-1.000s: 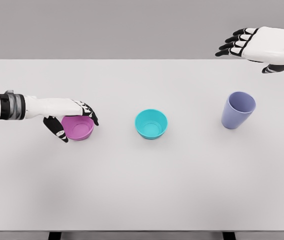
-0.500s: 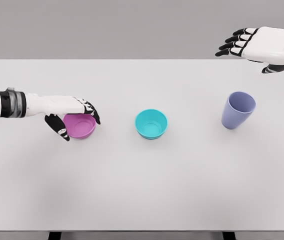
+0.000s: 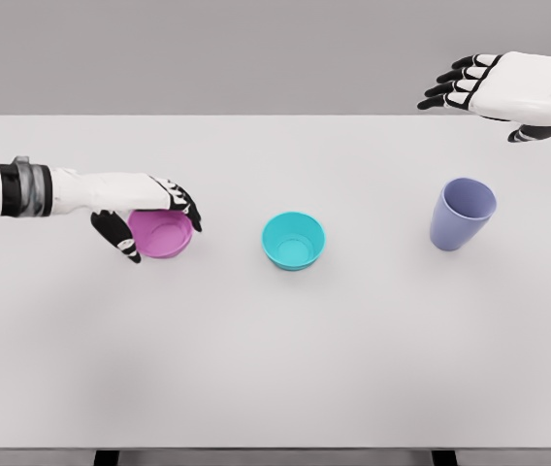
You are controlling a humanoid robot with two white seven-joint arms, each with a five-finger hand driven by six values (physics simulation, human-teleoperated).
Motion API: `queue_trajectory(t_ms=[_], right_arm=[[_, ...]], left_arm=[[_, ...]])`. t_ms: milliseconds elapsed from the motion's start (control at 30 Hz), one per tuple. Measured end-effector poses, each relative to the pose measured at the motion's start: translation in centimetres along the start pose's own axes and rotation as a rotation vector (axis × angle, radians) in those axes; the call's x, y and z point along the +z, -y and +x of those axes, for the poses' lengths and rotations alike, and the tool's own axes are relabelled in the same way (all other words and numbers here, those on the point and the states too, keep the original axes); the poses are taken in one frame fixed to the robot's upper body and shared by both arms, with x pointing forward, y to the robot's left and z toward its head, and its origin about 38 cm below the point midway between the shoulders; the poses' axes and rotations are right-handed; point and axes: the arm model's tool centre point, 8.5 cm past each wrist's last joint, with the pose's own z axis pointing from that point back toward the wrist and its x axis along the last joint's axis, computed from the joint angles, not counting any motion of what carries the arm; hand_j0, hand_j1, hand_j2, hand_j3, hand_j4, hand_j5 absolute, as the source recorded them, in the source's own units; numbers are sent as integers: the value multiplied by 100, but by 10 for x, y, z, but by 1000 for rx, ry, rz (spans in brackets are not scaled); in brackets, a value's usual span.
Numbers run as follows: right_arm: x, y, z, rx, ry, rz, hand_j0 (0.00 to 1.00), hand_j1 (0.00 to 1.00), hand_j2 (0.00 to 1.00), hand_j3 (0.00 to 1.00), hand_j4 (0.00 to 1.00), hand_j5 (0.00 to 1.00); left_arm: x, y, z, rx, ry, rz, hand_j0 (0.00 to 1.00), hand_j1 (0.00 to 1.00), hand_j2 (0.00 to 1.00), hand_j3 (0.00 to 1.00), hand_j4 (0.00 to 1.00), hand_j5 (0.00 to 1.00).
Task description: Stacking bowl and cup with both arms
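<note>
Left hand closed around the pink bowl as the right hung open at the far edge of the white table [image 3: 275, 369].

From my head camera I saw the left hand [image 3: 145, 209] wrapped on the pink bowl [image 3: 162, 236], thumb on its near side and fingers [image 3: 186, 206] curled over the far rim. The lavender cup [image 3: 462, 214] stood upright well to that hand's right, below and a little left of the right hand [image 3: 508, 89], which hovered with fingers spread, gripping nothing. The teal bowl [image 3: 293, 241] sat between them, near the left hand's fingertips but clear of the pink bowl.
</note>
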Motion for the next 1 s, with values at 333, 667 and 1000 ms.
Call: queue_trajectory(t_ms=[333, 667, 1000], right_arm=[[0, 0, 0, 0, 0, 0, 100, 100, 100, 100, 100, 100], [0, 0, 0, 0, 0, 0, 100, 100, 100, 100, 100, 100], [0, 0, 0, 0, 0, 0, 100, 100, 100, 100, 100, 100]], left_arm=[[-5, -8, 8, -18, 23, 10, 72, 72, 72, 72, 72, 72], [-20, -19, 19, -39, 63, 23, 72, 72, 72, 72, 72, 72], [-30, -28, 28, -53, 93, 37, 72, 72, 72, 72, 72, 72]])
